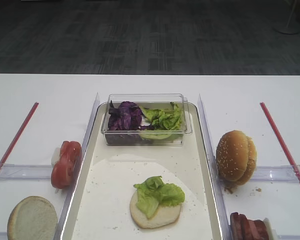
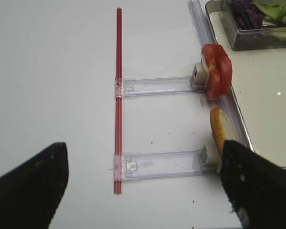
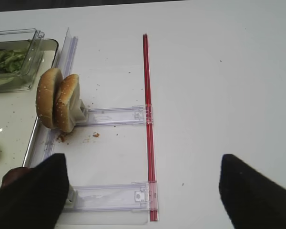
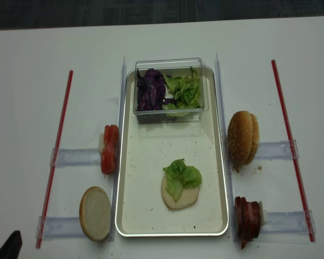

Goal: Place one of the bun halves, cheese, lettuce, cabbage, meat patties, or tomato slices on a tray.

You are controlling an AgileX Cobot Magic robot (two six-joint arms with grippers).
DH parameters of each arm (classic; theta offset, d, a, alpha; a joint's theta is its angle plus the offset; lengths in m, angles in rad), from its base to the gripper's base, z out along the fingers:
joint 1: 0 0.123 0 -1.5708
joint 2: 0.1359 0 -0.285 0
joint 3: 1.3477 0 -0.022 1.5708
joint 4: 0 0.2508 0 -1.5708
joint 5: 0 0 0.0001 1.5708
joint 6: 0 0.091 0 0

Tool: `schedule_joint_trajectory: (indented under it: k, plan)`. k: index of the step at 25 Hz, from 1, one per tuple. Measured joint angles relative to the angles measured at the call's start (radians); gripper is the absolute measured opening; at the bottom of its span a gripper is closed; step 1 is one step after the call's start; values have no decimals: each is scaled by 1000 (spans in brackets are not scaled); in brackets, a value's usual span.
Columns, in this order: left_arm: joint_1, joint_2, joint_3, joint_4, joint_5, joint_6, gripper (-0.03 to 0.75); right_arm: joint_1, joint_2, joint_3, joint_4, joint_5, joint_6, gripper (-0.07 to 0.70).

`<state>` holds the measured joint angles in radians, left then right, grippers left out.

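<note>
A pale bun half [image 1: 160,215] lies in the cream tray [image 1: 202,150] with a green lettuce leaf [image 1: 157,192] on top. Left of the tray sit red tomato slices [image 1: 66,164] and another pale bun half [image 1: 32,218]. To its right are sesame bun tops [image 1: 235,156] and meat patties [image 1: 249,227]. Purple cabbage [image 1: 124,116] and more lettuce fill a clear box. My right gripper [image 3: 143,195] is open and empty over the table right of the tray. My left gripper [image 2: 140,186] is open and empty left of the tray, both fingers high above the table.
The clear plastic box [image 1: 145,132] stands at the tray's far end. Clear plastic rails [image 3: 112,116] and red strips [image 3: 148,119] lie on the white table on both sides. Crumbs are scattered in the tray.
</note>
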<state>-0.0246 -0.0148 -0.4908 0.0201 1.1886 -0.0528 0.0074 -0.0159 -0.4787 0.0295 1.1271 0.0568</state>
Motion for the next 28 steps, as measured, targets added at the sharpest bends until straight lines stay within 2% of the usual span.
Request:
schedule_joint_trajectory:
  k: [28]
  plan:
    - [0,0,0,0,0,0,597,0,0,0,-29,0,0,686]
